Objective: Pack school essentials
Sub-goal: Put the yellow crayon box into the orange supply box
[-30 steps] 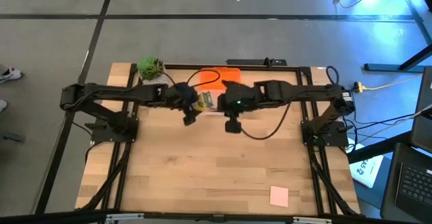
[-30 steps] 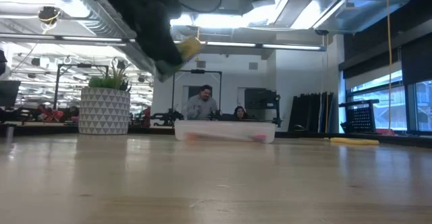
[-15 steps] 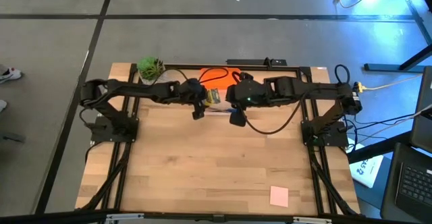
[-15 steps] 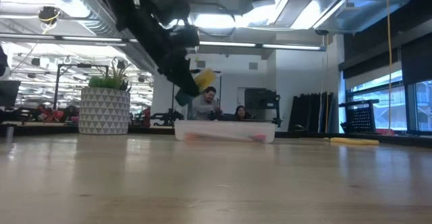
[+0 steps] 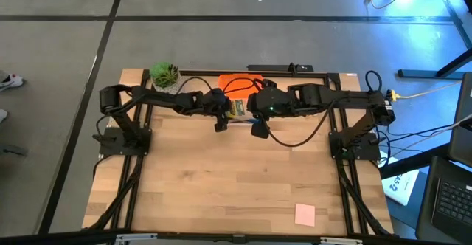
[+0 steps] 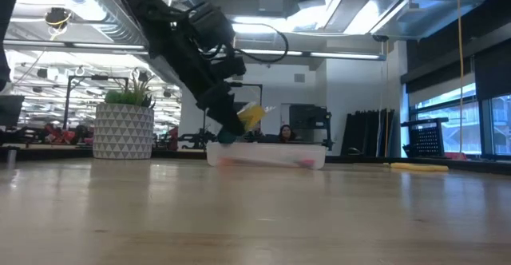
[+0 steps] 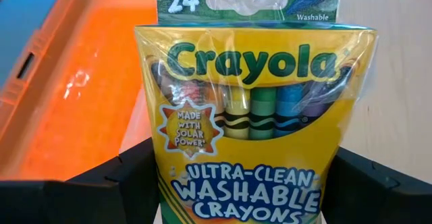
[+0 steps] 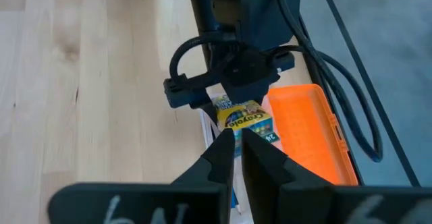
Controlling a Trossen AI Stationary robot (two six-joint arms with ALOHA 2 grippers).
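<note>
Yellow crayon box (image 7: 253, 126) sits pinched between the left gripper (image 5: 221, 117) fingers, just above the clear case (image 6: 266, 155). It could slip or bump the case rim if tipped. The right gripper (image 8: 237, 146), fingers pressed together, waits beside. The left arm has come lower and closer to the case than before.
</note>
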